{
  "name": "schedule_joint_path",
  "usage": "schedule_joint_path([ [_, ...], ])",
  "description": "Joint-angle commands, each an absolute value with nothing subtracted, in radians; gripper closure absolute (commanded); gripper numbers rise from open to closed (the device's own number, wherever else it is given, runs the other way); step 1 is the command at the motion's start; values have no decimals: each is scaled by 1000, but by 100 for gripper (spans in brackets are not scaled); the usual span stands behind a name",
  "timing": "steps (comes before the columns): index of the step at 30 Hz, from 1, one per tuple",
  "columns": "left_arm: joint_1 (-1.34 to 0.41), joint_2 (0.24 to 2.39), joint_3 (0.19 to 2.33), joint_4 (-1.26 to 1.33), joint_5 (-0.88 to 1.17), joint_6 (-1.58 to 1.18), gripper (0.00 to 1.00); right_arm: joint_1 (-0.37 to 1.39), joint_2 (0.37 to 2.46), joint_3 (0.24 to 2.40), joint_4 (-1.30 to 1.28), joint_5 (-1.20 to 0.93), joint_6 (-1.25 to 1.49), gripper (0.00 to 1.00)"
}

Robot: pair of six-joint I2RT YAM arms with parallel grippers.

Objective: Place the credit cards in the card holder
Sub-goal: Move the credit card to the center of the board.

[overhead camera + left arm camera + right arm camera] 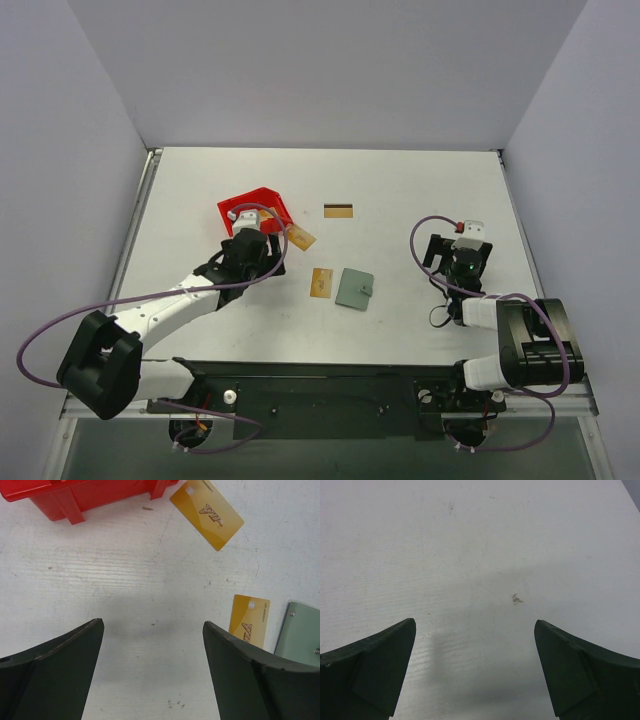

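Left pincer (152,625): jaws spread wide, nothing between them, poised over bare tabletop (420,180) just short of the red bin (85,495). Right pincer (475,622): likewise wide open and empty, parked over blank surface off to the right, well apart from every task item.

Four credit cards (321,283) in sight, three flat on the tabletop and one in the red bin, none in the card holder (354,289) yet. Nearest card (206,512): gold, skewed, right by the bin's corner, ahead and to the right of the left pincer. Second card (249,620): gold, just beside the card holder, long edges close; touching or not, impossible to tell. Third card (338,210): farther back, apart from the rest, dark stripe along one edge. Card holder closed by the look of it, grey-green, snap fitting visible on its upper face, lying between the two arms.

Handling, as a judgement only: light, thin, stiff plastic, smooth and prone to skating across the tabletop, with almost no height to close on from above. Best taken across the two long edges, or tipped up on one edge first and then pinched through the thickness near a short end, leaving the other end free to feed into a pocket. Card holder probably soft and likely to slide under a push; worth pinning with the right pincer during opening and loading.
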State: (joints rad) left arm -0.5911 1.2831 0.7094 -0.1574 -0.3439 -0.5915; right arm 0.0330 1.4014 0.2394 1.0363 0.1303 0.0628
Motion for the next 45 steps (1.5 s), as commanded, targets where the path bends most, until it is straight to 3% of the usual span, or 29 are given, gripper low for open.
schedule_joint_path([
  [1, -598, 1249, 758, -161, -362, -598, 9, 29, 1399, 245, 1081, 121, 74, 0],
  [13, -600, 1232, 773, -199, -380, -601, 6, 40, 1391, 245, 1091, 133, 69, 0],
  [15, -601, 1233, 776, -204, -380, -600, 6, 116, 1329, 294, 967, 320, 57, 0],
  [17, -600, 1239, 784, -207, -374, -600, 6, 190, 1269, 454, 658, 485, 64, 0],
  [20, -600, 1256, 796, -207, -376, -598, 6, 242, 1276, 673, 263, 479, 193, 0],
  [25, -595, 1261, 819, -225, -396, -594, 5, 408, 1322, 811, 233, 412, 222, 0],
  [33, -546, 1253, 839, -218, -354, -587, 5, 546, 1630, 1124, 81, 131, 213, 2],
  [36, -506, 1252, 836, -216, -311, -604, 5, 598, 1721, 1227, 3, -22, 186, 9],
  [40, -502, 1246, 815, -210, -275, -618, 7, 652, 1792, 1227, -18, -63, 199, 19],
  [45, -502, 1223, 778, -192, -252, -630, 8, 683, 1850, 1204, -9, -113, 235, 40],
])
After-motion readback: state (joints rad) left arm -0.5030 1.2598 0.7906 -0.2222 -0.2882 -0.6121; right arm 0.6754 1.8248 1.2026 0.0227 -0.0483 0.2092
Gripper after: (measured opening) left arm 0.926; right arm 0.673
